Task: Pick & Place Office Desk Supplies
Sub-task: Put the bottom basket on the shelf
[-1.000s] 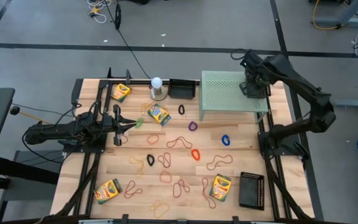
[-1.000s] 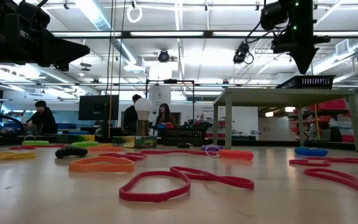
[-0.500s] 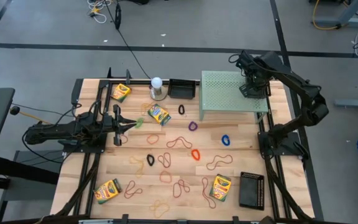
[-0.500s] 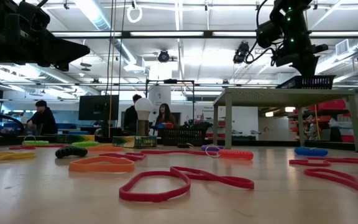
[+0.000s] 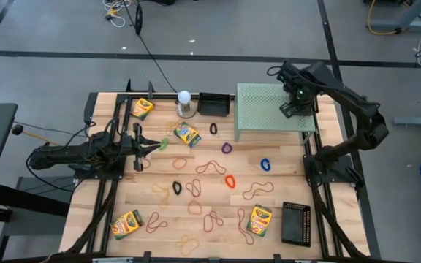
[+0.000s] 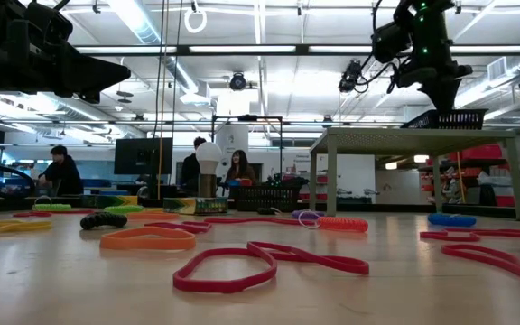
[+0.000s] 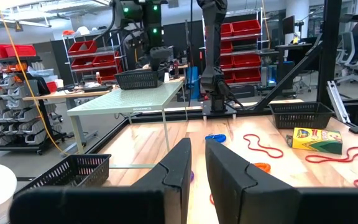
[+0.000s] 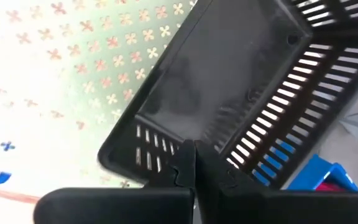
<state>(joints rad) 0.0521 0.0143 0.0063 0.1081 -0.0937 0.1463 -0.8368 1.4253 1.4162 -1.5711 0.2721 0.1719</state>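
Hiding its basket (image 5: pixel 298 109), right gripper (image 8: pixel 194 163) jaws together, riser (image 5: pixel 265 102).

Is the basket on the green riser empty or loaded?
Empty. The right wrist view looks into the black mesh basket on the pale green riser and shows only its bare floor, right pincer shut above.
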